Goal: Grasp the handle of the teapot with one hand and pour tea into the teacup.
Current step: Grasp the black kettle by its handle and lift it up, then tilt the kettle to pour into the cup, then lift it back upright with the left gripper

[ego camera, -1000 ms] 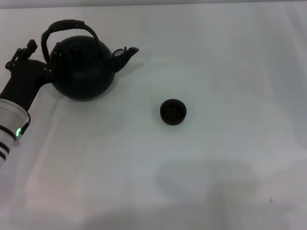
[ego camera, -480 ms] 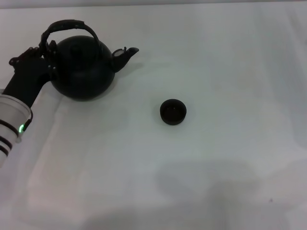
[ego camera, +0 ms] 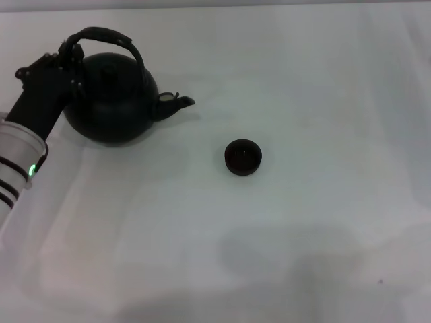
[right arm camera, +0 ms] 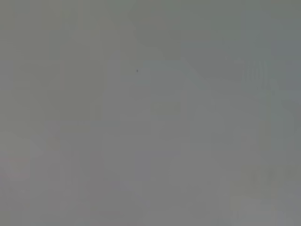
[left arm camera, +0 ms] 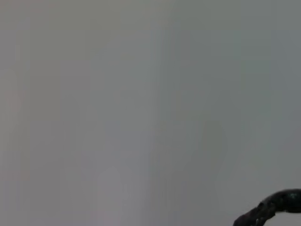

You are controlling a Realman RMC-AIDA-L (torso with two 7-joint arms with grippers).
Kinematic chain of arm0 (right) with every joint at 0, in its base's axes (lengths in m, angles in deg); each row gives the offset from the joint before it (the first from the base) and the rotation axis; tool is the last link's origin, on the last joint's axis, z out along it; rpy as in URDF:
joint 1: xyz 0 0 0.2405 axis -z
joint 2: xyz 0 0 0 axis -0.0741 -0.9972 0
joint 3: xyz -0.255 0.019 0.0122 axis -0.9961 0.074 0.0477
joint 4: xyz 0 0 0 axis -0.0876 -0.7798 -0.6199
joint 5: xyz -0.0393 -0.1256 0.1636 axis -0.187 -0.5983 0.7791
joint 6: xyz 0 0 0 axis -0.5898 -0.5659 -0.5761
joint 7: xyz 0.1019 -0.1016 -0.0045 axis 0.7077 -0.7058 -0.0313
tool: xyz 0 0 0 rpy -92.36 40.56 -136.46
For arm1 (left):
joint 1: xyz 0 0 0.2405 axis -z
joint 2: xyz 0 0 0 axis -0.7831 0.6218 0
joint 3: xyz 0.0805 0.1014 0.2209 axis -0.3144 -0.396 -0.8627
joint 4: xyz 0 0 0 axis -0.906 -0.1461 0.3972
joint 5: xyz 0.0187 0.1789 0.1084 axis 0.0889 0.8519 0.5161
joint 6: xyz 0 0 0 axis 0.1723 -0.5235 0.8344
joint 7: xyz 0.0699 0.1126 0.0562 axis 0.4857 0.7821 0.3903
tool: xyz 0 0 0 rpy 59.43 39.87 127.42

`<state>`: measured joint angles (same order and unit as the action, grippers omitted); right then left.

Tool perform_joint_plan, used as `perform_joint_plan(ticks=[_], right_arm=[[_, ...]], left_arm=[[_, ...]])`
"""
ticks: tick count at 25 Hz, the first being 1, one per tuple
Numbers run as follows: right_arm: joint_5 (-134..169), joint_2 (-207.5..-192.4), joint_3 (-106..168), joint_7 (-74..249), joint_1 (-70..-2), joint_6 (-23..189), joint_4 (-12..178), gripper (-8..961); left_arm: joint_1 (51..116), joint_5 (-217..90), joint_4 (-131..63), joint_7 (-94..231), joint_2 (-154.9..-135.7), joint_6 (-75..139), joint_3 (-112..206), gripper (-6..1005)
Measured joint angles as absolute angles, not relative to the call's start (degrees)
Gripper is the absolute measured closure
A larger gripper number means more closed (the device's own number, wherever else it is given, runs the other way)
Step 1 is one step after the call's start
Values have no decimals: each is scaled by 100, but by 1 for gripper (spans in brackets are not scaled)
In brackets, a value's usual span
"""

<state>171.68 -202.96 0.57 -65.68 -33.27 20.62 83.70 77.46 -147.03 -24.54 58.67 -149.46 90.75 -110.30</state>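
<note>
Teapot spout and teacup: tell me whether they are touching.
Apart. The head view shows bare white table between the spout of the teapot and the teacup, which sits near the middle of the view.

bare white tabletop (ego camera: 323, 81), plain staged test bench; room type unclear.

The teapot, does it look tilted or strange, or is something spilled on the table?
The teapot leans, its spout dipped toward the teacup, with the left gripper at its handle. No spill shows.
</note>
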Motion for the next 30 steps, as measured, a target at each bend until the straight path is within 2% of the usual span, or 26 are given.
perform_joint_plan(ticks=[30], right_arm=[[17164, -20304, 57, -6568, -3261, 2126, 8275, 108]], left_arm=[[8888, -12765, -3727, 5521, -14878, 9958, -11039, 872]])
